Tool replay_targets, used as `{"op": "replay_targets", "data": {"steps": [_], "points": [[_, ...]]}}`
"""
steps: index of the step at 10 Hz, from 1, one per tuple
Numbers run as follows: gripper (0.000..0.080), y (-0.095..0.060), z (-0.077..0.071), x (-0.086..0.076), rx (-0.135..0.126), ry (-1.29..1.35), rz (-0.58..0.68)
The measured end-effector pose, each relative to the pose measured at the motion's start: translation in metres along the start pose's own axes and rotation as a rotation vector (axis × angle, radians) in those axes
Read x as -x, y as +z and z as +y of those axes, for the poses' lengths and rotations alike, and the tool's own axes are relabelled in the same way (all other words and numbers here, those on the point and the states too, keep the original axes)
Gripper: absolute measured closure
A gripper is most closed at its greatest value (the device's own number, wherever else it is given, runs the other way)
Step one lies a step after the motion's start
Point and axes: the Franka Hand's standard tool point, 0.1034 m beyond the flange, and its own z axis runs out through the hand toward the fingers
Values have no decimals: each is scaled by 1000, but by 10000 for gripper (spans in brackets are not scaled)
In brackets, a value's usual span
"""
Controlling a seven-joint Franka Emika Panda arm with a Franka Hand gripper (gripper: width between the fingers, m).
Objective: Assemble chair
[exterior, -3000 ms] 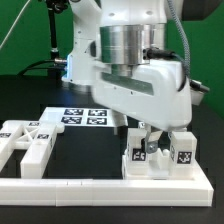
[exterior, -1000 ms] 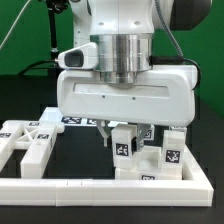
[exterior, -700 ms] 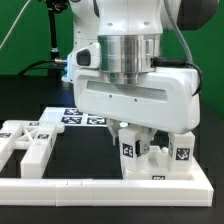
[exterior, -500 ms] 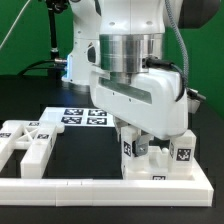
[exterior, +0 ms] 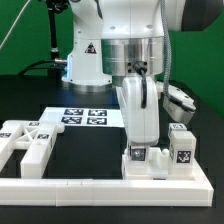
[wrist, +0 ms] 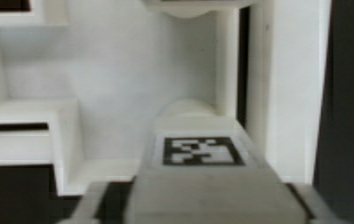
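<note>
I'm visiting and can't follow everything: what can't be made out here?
- The claw: edge-on in the exterior view, blurred in the wrist view; whether it holds the chair is unclear.
- The marker board: the end on the exterior view's right is hidden behind the arm.

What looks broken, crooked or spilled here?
Nothing stands out. The gripper holds a tagged post of the chair, which stands straight by the white rail. The loose parts lie tidy, and I see no cracks.

The chair [exterior: 160,166] is coloured matte white, with black-and-white checked tags [exterior: 181,154]; the table [exterior: 85,160], lower centre, is black.
</note>
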Motion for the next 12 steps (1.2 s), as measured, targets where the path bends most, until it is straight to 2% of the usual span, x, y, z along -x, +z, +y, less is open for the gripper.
{"op": "replay_targets", "data": {"steps": [1,2,3,4,5,8,10,11,12], "points": [[344,0,0,1,0,-8,0],[215,-5,-4,4,-15,-169,1],[215,-12,-7,6,-27,-380,1],[164,-20,-12,12,-45,-548,3],[164,-20,-7,14,-58,-682,11],[151,-18,-6,10,-49,-892,22],[151,-14,-6,6,-32,-1184,46],[151,-10,-6,1,-32,-1296,63],[151,-8,-5,-1,-34,-1292,70]]}}
